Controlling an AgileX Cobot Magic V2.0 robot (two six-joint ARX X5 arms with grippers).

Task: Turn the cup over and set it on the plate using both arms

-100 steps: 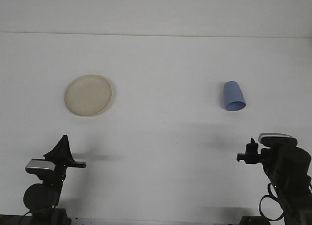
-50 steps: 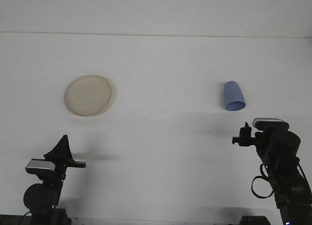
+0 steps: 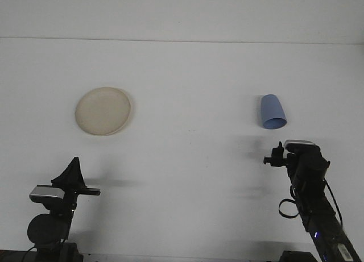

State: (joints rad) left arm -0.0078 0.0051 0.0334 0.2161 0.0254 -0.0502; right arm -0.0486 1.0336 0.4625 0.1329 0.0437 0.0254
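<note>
Cup (image 3: 272, 112), smooth blue plastic and tapered, lies on its side toward the matte white worktop's (image 3: 193, 74) right edge; a round, shallow cream plate (image 3: 103, 111) sits well apart toward the left. The right pincer (image 3: 275, 154) does not show its state; the left pincer (image 3: 73, 172) is closed and empty.

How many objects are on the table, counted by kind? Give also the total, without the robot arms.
Cup: 1
Plate: 1
Total: 2
</note>
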